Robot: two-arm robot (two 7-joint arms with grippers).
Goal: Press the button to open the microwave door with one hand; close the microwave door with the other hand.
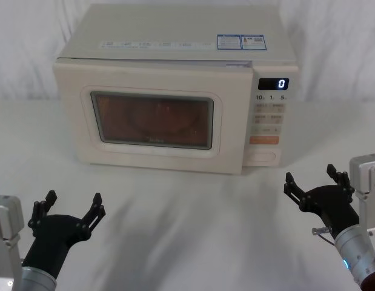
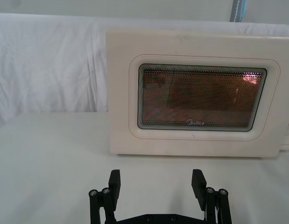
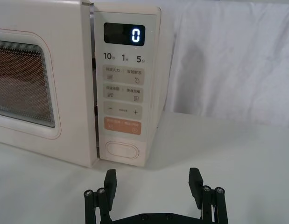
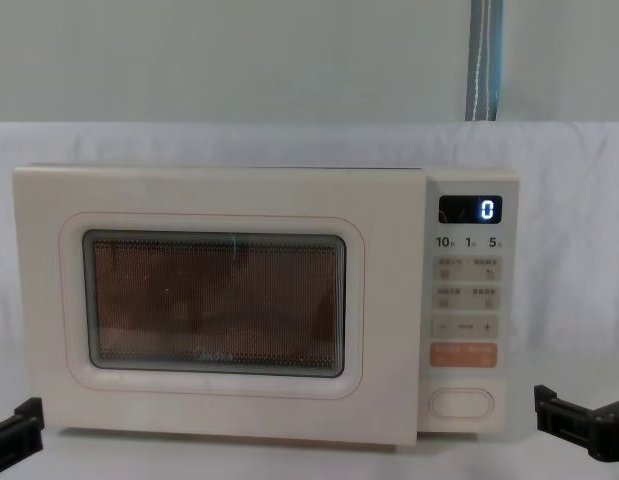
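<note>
The cream microwave door (image 1: 72, 121) with its dark glass window stands slightly ajar, its right edge sticking out in front of the control panel, and the inside glows. A dark gap shows beside the door (image 3: 69, 70) in the right wrist view. The pill-shaped button (image 1: 262, 157) sits at the bottom of the panel, under the orange button. My left gripper (image 1: 74, 197) hovers open over the table in front of the door (image 2: 121, 93), well short of it. My right gripper (image 1: 309, 174) is open too, low and in front of the button (image 3: 122, 150), not touching it.
The microwave stands on a white cloth-covered table (image 1: 187, 218), with white cloth draped behind it. The panel display (image 3: 136, 34) reads 0. Open table lies between both grippers and the microwave front.
</note>
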